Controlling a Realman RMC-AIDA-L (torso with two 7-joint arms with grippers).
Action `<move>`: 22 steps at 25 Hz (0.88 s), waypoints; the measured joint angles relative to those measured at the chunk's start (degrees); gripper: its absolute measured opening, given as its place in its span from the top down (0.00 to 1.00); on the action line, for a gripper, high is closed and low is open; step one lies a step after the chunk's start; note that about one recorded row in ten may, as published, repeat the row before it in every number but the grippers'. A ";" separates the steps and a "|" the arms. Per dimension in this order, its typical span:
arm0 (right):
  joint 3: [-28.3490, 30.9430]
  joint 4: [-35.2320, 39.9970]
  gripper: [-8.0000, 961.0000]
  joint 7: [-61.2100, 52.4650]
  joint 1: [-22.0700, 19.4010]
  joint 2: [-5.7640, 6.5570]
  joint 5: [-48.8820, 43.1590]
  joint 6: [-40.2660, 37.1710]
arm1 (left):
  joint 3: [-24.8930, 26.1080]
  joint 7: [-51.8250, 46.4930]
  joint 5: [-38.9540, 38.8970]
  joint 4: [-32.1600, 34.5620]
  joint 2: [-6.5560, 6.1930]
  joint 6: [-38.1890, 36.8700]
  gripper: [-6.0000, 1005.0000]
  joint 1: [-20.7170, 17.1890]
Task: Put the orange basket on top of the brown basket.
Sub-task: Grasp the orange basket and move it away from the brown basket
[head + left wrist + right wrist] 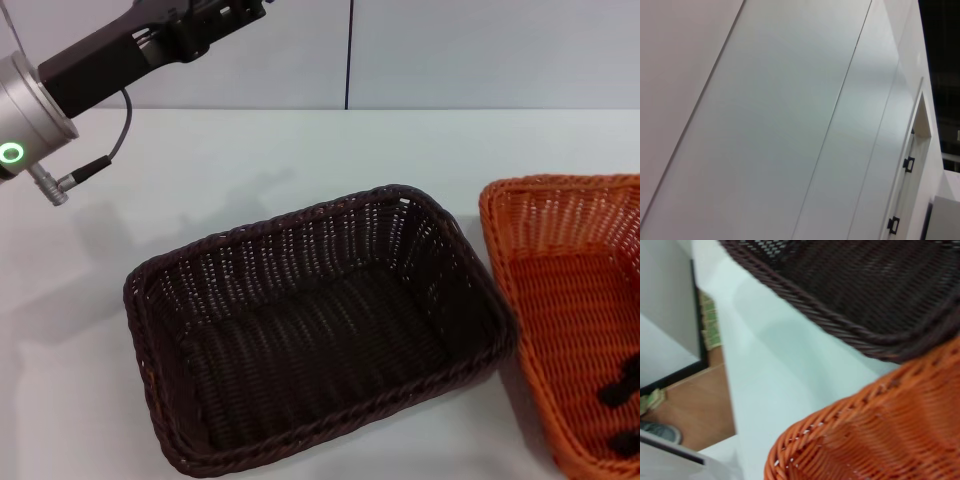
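One orange basket (pixel 575 300), one brown basket (pixel 320 330), one table (pixel 250 170); two baskets total.

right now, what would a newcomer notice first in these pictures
The brown basket fills the middle of the white table, open side up and empty. The bright orange basket sits close on its right, cut off by the head view's edge, with black gripper parts showing inside it. The left arm is raised at the far left.
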State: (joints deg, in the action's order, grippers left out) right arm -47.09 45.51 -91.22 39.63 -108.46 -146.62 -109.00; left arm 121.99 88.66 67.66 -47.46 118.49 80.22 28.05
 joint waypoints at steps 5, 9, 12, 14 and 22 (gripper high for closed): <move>-2.98 0.39 0.36 0.23 -0.08 -2.59 -0.05 -2.01 | -0.24 0.01 0.00 0.00 -0.05 -0.76 0.14 0.08; -6.64 1.25 0.36 0.34 -0.05 -5.63 0.03 -3.79 | -0.19 0.27 0.00 0.00 -0.20 -2.19 0.14 0.73; -7.37 1.48 0.36 0.77 0.18 -6.57 0.18 -4.75 | -0.05 0.47 0.00 0.00 -0.24 -3.11 0.14 1.25; -7.43 1.99 0.36 1.29 0.36 -7.12 0.24 -5.54 | -0.17 0.49 0.00 0.00 -0.26 -3.58 0.14 1.39; -1.77 6.65 0.36 1.62 0.50 -4.38 0.42 -6.78 | -0.18 0.52 0.01 0.00 -0.29 -4.73 0.14 1.44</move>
State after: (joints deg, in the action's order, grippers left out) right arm -48.86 52.15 -89.60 40.13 -112.84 -146.21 -115.78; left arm 121.80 89.18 67.68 -47.46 118.20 75.49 29.50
